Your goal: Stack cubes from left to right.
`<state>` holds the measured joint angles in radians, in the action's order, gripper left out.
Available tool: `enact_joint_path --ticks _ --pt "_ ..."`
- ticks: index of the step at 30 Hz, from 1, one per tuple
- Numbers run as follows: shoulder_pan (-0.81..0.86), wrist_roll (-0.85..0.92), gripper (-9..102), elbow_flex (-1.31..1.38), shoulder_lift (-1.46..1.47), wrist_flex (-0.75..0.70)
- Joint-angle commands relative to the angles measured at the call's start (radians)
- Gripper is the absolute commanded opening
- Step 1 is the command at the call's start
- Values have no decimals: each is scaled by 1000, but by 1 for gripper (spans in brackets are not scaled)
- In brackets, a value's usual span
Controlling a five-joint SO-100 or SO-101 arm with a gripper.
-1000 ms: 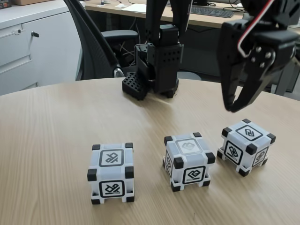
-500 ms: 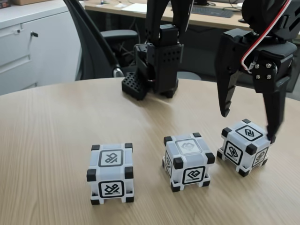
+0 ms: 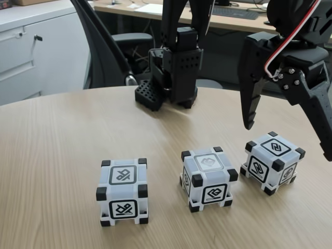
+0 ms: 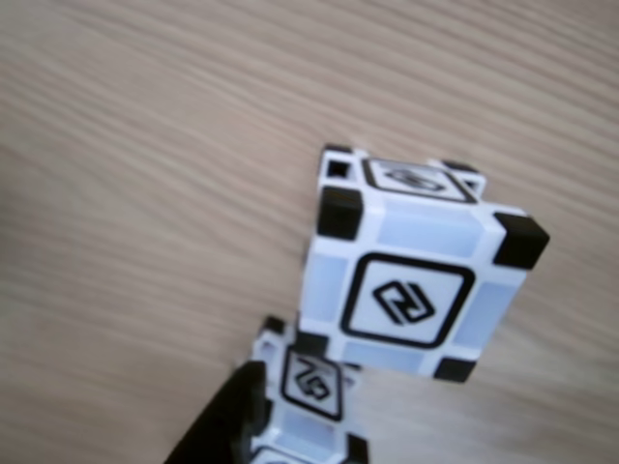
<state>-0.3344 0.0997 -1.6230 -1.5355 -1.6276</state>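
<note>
Three cubes stand in a row on the wooden table [image 3: 62, 150] in the fixed view: the left cube [image 3: 123, 192], the middle cube [image 3: 209, 178] and the right cube [image 3: 272, 162]. All sit apart from each other. My black gripper [image 3: 288, 142] hangs just above the right cube, open wide, with one finger [image 3: 249, 116] behind the cube's left and the other reaching far right. Nothing is between the fingers. In the other view, the right cube [image 4: 411, 280] is seen from above, with a second cube [image 4: 309, 387] and one dark finger [image 4: 227, 430] at the bottom edge.
The arm's black base [image 3: 174, 72] stands at the table's far edge, behind the cubes. An office chair [image 3: 111, 46], a white cabinet [image 3: 36, 46] and a desk with a keyboard [image 3: 236, 11] lie beyond the table.
The gripper came down over the right cube and opened. In the last half second its right finger swung outward from the cube's right corner. The cubes have not moved.
</note>
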Motion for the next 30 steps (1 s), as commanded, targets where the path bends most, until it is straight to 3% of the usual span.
enact_joint_path --ticks 1,17,23,30 --pt "-5 -23 47 21 -5 5" --pt "-6 -23 46 23 117 9" --pt "5 2 45 25 166 100" --pt "-6 12 44 25 189 106"
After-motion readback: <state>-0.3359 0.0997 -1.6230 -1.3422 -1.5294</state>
